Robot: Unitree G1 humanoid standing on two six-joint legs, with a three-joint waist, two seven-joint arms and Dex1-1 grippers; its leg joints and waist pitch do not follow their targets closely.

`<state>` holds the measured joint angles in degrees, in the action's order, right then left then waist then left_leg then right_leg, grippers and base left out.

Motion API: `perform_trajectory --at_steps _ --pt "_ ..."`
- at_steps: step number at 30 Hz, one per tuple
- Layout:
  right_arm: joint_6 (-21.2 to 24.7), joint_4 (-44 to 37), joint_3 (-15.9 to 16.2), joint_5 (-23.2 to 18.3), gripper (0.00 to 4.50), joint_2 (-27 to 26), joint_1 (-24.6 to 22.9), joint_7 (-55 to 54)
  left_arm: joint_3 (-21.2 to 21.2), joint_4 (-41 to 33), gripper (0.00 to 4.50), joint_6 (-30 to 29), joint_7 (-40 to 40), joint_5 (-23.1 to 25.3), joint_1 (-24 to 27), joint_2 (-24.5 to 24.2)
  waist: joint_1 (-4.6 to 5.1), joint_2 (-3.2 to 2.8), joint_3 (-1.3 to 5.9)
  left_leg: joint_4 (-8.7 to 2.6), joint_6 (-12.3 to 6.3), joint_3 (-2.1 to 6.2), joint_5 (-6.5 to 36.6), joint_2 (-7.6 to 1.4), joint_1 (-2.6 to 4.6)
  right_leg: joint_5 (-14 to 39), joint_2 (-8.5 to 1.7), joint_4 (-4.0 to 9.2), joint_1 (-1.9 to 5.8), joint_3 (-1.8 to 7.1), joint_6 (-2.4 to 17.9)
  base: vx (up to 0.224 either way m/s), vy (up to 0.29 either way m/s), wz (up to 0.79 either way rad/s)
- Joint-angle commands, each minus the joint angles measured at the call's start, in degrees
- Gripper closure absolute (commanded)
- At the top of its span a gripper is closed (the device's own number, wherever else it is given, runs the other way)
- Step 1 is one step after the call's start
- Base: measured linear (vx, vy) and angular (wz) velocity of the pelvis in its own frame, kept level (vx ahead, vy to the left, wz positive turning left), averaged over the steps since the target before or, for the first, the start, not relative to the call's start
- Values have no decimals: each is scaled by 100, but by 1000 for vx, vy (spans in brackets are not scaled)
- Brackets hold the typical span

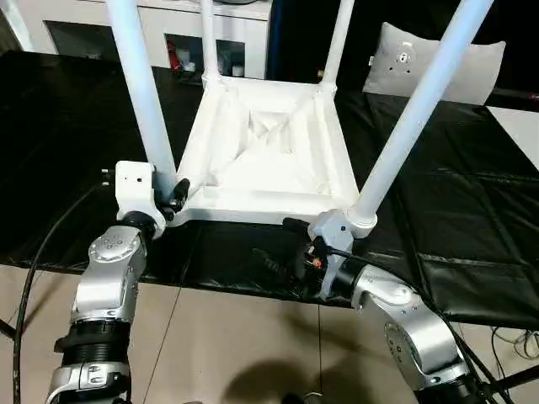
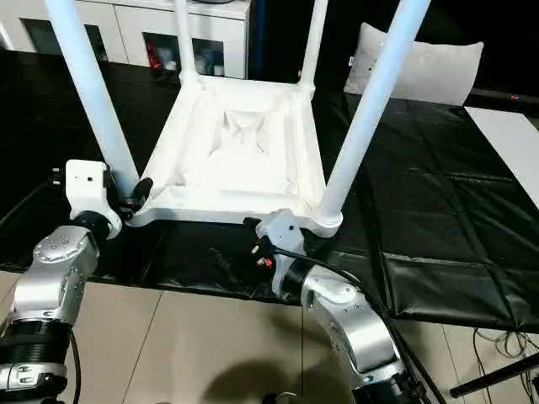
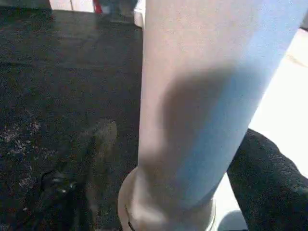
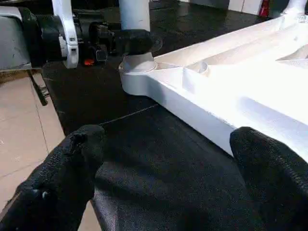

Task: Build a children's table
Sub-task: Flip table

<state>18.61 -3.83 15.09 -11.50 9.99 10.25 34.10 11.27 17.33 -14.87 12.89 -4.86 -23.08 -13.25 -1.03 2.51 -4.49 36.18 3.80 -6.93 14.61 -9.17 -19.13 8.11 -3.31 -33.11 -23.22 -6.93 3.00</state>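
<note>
Black sheeting (image 1: 472, 210) is covering the work surface, and the white children's table (image 1: 269, 151) is lying upside down at its centre, four legs pointing up. At eight o'clock, the left gripper (image 1: 175, 199) is sitting with its black fingers spread around the near-left leg's base. At five o'clock, the right gripper (image 4: 163, 168) is gaping wide, empty, just beside the tabletop's near edge.
</note>
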Motion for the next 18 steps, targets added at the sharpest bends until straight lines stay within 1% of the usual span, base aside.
perform_trajectory --at_steps 1,4,5,6,7,9,10,12,13,14,15,16,18 --pt "61 -82 -6 -8 0 52 -40 21 -108 77 102 38 136 -41 -125 -90 2 -172 435 -499 -313 78 523 -380 -99 1774 -564 403 395 402 747 0 0 0" --pt "41 -77 -2 -10 0 70 -41 54 -266 233 102 137 651 -63 -151 -301 2 -186 436 -507 -302 80 535 -382 -85 1777 -563 395 386 406 737 0 0 0" --pt "37 -76 0 -11 0 71 -41 60 -312 269 115 184 806 -72 -160 -354 -1 -182 431 -510 -303 83 532 -381 -85 1783 -568 410 386 405 730 0 0 0" --pt "34 -75 1 -12 0 73 -41 64 -352 300 132 225 937 -78 -167 -399 -3 -185 435 -511 -297 85 518 -386 -86 1769 -573 397 389 409 742 0 0 0" --pt "25 -66 8 -13 0 78 -35 81 -404 380 132 266 1123 -72 -196 -487 -2 -182 436 -509 -297 80 474 -387 -86 1730 -574 397 386 412 762 0 0 0" --pt "16 -57 15 -15 0 84 -28 101 -454 504 137 309 1344 -71 -251 -595 -14 -200 442 -510 -278 83 443 -397 -69 1634 -573 368 385 414 803 0 0 0" --pt "18 -72 27 -36 0 99 -34 146 -479 624 166 341 1539 -88 -327 -685 -28 -207 436 -512 -263 79 449 -407 -63 1598 -580 368 382 417 835 0 0 0" --pt "31 -107 51 -78 0 125 -49 224 -484 830 173 392 1769 -134 -458 -798 -52 -213 434 -518 -229 73 481 -403 -47 1614 -584 368 381 422 837 0 0 0" --pt "38 -120 59 -97 0 135 -56 253 -480 901 179 410 1826 -157 -500 -828 -64 -222 436 -514 -211 71 465 -395 -47 1569 -583 364 385 424 852 0 0 0" --pt "56 -159 82 -124 0 163 -74 313 -461 1002 193 434 1899 -188 -564 -869 -71 -218 435 -520 -195 75 461 -404 -53 1523 -591 356 396 425 882 0 0 0" --pt "60 -185 98 -139 0 184 -88 353 -452 1069 193 457 1948 -204 -606 -898 -77 -216 439 -518 -184 73 448 -409 -52 1493 -597 348 399 428 895 0 0 0" --pt "61 -194 101 -146 0 189 -94 368 -449 1096 218 469 1973 -210 -621 -908 -79 -224 433 -519 -182 69 456 -410 -55 1462 -594 356 398 429 911 0 0 0" --pt "62 -232 102 -182 0 198 -121 426 -438 1219 221 519 2115 -248 -689 -942 -84 -218 443 -517 -183 67 479 -403 -60 1536 -608 356 414 430 889 0 0 0"
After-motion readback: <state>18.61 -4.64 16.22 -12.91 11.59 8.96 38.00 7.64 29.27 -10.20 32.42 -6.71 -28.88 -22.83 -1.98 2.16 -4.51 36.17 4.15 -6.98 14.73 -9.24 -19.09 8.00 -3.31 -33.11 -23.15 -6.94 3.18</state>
